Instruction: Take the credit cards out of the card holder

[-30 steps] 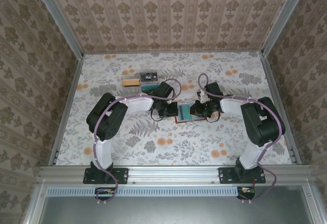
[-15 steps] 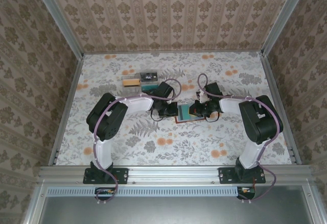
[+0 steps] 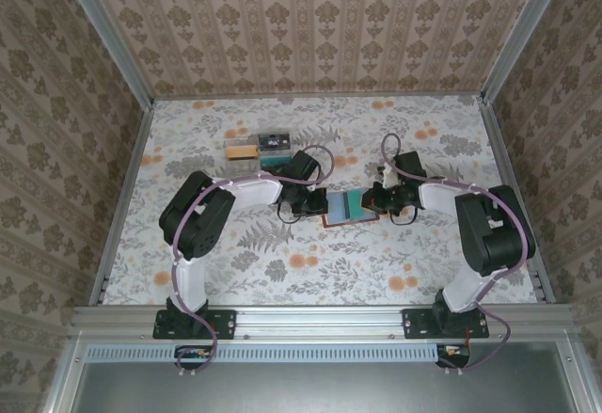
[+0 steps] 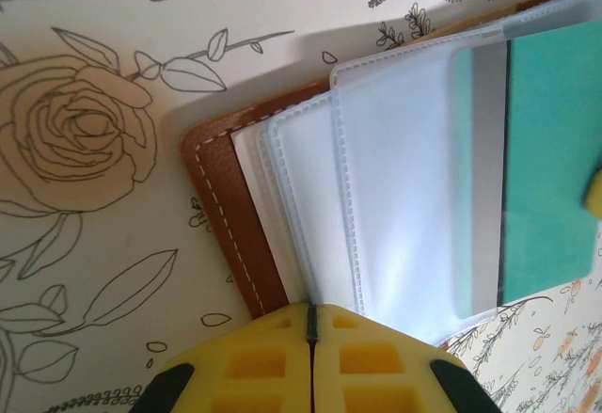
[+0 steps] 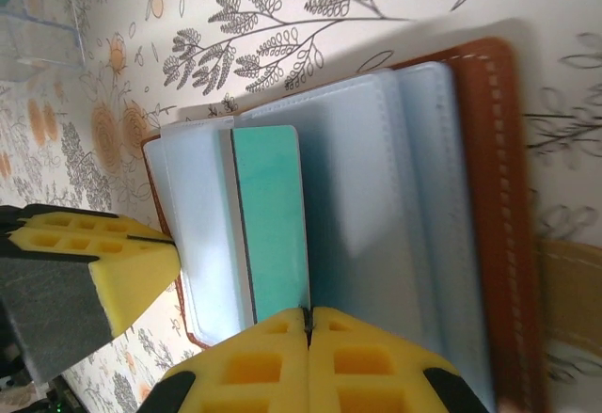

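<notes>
The card holder (image 3: 331,220) lies open on the table between both arms, brown leather (image 4: 230,215) with clear plastic sleeves (image 4: 395,168). A teal credit card (image 5: 271,215) with a grey stripe sticks partly out of one sleeve. My left gripper (image 4: 311,309) is shut, pinching the edge of a clear sleeve at the holder's left end (image 3: 320,204). My right gripper (image 5: 308,314) is shut on the teal card's edge, over the holder's right half (image 3: 374,201). The teal card (image 4: 550,159) reaches towards the right fingertip (image 4: 594,192). The left gripper's fingers (image 5: 141,253) show at the lower left of the right wrist view.
A clear plastic tray (image 3: 273,148) stands behind the left arm, with a tan block (image 3: 242,151) at its left side. The holder's tan clasp tab (image 5: 569,272) lies flat on the table to the right. Metal rails border the floral table (image 3: 310,272).
My right gripper has shut on the teal card and shifted right, drawing more of the card out of the sleeve. The left gripper has kept its hold.
</notes>
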{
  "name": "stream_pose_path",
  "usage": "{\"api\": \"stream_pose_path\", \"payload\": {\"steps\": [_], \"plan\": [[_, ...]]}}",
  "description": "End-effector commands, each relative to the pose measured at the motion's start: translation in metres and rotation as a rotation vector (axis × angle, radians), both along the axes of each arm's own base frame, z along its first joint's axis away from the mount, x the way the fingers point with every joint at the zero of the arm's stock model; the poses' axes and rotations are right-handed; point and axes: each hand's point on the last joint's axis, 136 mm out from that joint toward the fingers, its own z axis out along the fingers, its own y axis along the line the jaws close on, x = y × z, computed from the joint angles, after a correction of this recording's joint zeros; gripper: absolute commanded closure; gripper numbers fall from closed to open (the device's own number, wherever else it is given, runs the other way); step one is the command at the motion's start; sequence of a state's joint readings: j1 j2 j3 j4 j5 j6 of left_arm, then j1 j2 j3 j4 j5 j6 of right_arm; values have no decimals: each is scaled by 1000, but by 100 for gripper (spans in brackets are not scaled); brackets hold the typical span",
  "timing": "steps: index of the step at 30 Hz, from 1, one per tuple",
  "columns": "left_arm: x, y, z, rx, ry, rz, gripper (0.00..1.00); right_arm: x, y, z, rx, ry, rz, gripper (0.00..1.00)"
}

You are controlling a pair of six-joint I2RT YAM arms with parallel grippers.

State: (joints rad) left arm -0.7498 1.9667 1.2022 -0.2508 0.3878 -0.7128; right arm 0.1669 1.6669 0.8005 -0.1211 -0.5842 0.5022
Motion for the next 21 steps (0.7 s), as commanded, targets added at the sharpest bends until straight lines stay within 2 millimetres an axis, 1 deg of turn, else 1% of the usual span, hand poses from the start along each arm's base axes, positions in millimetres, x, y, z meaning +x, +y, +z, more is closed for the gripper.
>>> {"api": "stream_pose_path", "payload": {"steps": [1,6,9,10,12,13,14,16,18,19,20,21], "plan": [[-18,26,-34,121,86,-3,93,-8,-15,8,-42,-9,-25,100],[-15,24,-26,100,69,-6,93,-10,-28,22,-65,-45,-62,100],[-10,18,-13,62,45,-7,92,-10,-29,36,-62,-77,-65,100],[-8,15,-5,44,32,-4,90,-10,-29,42,-56,-93,-67,100],[-2,10,13,2,2,2,78,-8,-28,54,-45,-121,-75,100],[1,6,27,-30,-23,6,70,-8,-27,59,-39,-130,-78,100],[5,4,40,-59,-47,18,60,-8,-27,71,-30,-162,-83,100],[14,2,65,-125,-88,45,40,-7,-28,87,-20,-195,-97,100],[22,2,91,-200,-124,77,27,-7,-27,104,-4,-234,-108,100],[26,3,105,-233,-146,93,16,-7,-26,113,8,-255,-112,100],[30,5,117,-260,-164,108,2,-7,-25,123,18,-278,-115,100],[32,6,128,-285,-184,113,0,-6,-24,131,27,-294,-118,100]]}}
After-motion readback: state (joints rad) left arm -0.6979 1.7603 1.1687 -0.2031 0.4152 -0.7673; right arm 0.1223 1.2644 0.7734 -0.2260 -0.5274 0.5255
